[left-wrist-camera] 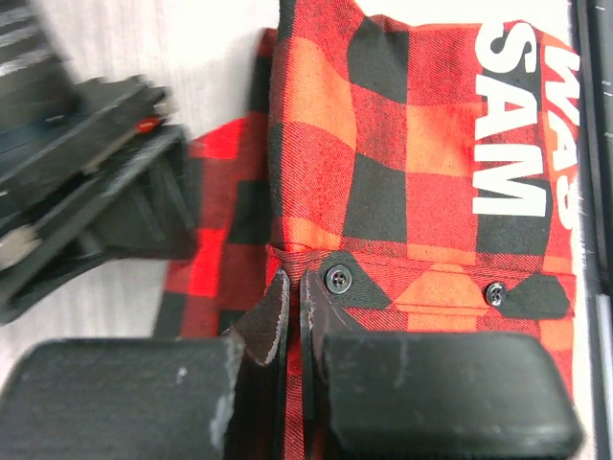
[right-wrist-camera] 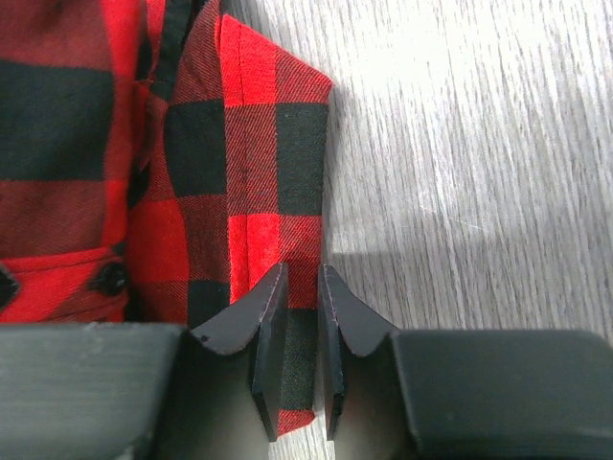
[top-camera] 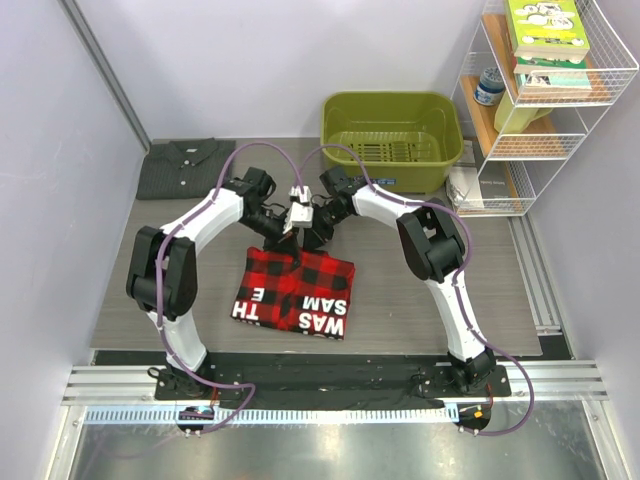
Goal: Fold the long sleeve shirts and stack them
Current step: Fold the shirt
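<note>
The red-and-black plaid shirt (top-camera: pixel 295 290) lies folded at the table's middle, white lettering up. Both grippers meet at its far edge. My left gripper (top-camera: pixel 283 238) is shut on a fold of plaid next to a buttoned cuff (left-wrist-camera: pixel 294 283). My right gripper (top-camera: pixel 313 238) is slightly open over the shirt's hemmed edge (right-wrist-camera: pixel 302 278), with plaid cloth (right-wrist-camera: pixel 259 144) between its jaws and bare table to the right. The dark charcoal shirt (top-camera: pixel 185 166) lies folded at the back left, away from both grippers.
An olive-green basin (top-camera: pixel 392 105) stands at the back centre-right. A white wire rack (top-camera: pixel 545 110) with books and a bottle stands at the back right. A metal rail (top-camera: pixel 320 385) runs along the near edge.
</note>
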You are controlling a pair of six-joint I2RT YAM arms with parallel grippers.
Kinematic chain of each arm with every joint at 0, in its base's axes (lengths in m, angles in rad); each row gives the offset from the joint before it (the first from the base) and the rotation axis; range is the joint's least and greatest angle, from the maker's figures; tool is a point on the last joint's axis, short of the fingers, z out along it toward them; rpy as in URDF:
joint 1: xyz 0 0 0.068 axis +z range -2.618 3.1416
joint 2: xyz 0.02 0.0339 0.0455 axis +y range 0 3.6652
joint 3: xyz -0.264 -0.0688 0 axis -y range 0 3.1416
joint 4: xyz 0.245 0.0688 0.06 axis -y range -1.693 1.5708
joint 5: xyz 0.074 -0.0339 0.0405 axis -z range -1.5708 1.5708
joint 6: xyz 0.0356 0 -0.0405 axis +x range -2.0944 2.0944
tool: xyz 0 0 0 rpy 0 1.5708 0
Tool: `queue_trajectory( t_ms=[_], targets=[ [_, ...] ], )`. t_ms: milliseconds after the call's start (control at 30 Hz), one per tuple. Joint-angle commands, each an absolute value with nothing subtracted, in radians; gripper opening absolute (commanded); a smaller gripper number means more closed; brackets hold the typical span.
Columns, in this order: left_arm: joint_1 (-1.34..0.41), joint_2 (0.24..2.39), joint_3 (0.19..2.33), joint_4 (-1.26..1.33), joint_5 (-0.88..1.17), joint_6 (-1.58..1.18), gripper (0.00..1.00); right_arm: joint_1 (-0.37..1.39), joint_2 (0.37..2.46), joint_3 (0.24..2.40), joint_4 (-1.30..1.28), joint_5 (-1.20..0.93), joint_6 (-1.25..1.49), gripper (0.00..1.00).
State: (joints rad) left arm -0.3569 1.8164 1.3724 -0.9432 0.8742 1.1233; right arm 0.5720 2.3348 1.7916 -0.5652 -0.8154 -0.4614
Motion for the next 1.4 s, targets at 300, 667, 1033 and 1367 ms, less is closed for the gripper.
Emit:
queue_trajectory(
  t_ms=[300, 667, 1033, 1367],
  targets=[
    [-0.325, 1.828, 1.344, -0.729, 0.893, 1.075, 0.35, 0.565, 2.335, 1.865, -0.609, -0.798, -0.489, 0.31],
    [-0.161, 1.819, 1.506, -1.063, 0.878, 0.893, 0.55, 0.468, 2.177, 1.93, -0.676, -0.666, -0.299, 0.64],
    [-0.147, 2.054, 1.674, -1.342, 0.844, 0.974, 0.62, 0.471, 2.043, 1.612, -0.721, -0.664, -0.37, 0.84],
    [-0.15, 2.097, 1.649, -1.299, 0.788, 0.954, 0.43, 0.471, 2.046, 1.565, -0.851, -0.695, -0.508, 0.68]
  ],
)
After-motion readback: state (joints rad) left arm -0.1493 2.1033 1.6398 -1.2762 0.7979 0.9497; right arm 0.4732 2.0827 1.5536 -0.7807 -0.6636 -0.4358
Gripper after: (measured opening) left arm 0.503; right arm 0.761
